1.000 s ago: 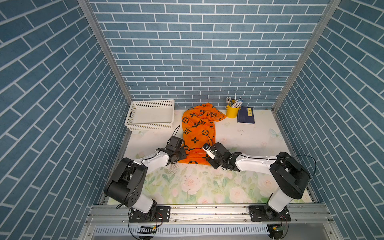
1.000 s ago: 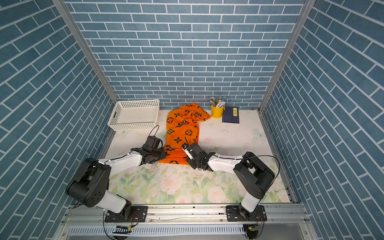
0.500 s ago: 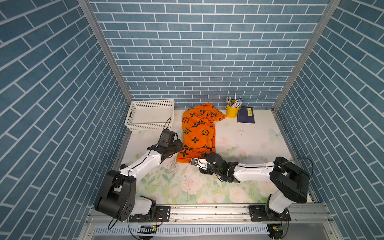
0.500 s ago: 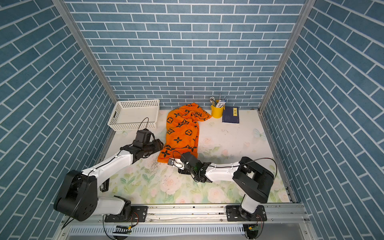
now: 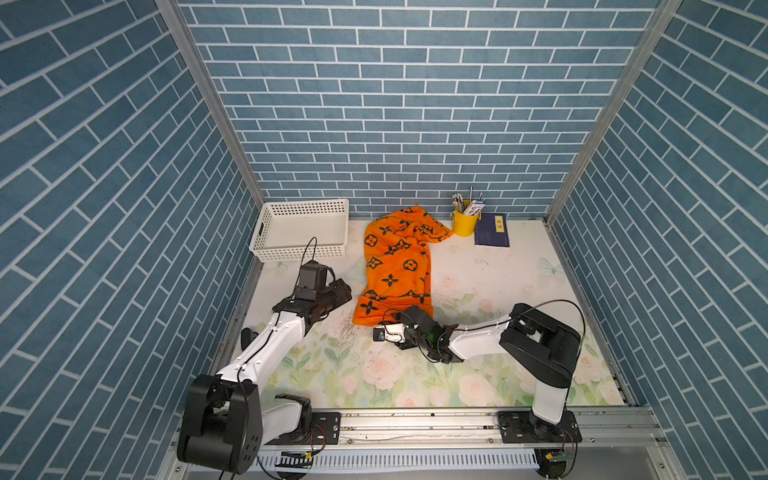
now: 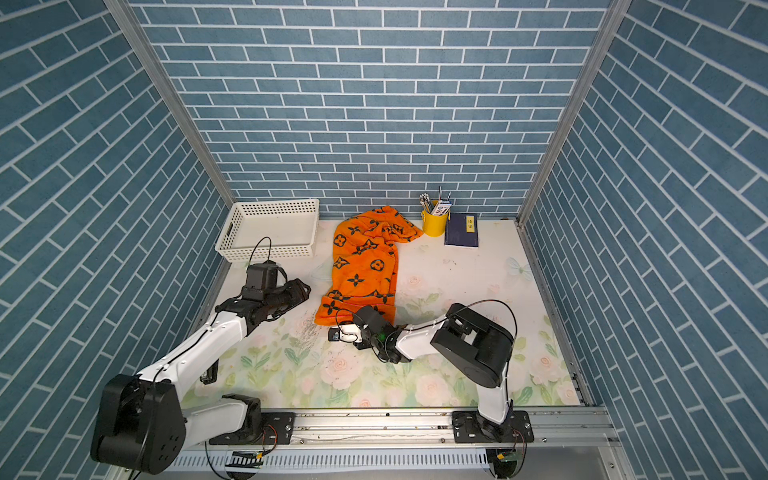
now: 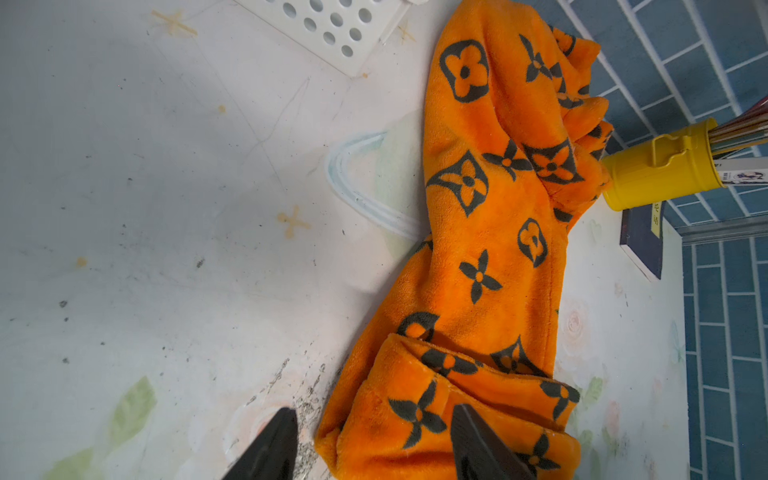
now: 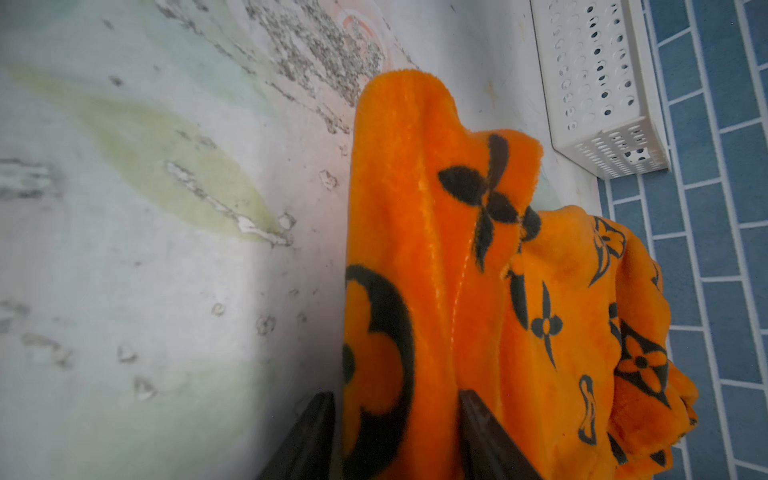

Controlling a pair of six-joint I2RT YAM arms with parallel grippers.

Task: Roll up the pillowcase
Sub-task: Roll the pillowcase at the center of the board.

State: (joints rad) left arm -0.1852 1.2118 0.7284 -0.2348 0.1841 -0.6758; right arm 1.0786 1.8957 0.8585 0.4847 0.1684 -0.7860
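The orange pillowcase (image 5: 395,266) (image 6: 363,266) with black flower prints lies crumpled lengthwise on the floral mat, bunched at the far end by the back wall. Its near end is folded over into a thick band (image 7: 449,399). My left gripper (image 5: 344,291) (image 7: 372,409) hovers open just left of that end, apart from the cloth in both top views. My right gripper (image 5: 405,316) (image 8: 395,394) sits low at the near edge. Its jaws stand either side of the folded band (image 8: 415,291), which fills the gap between them.
A white perforated basket (image 5: 301,228) stands at the back left. A yellow pen cup (image 5: 464,222) touches the pillowcase's far corner, with a dark blue notebook (image 5: 491,230) beside it. Scuff marks (image 5: 345,330) lie on the mat near the fold.
My left gripper let go of the near edge, opened and drew back to the left. My right gripper swung low along the near edge and narrowed onto the fold.
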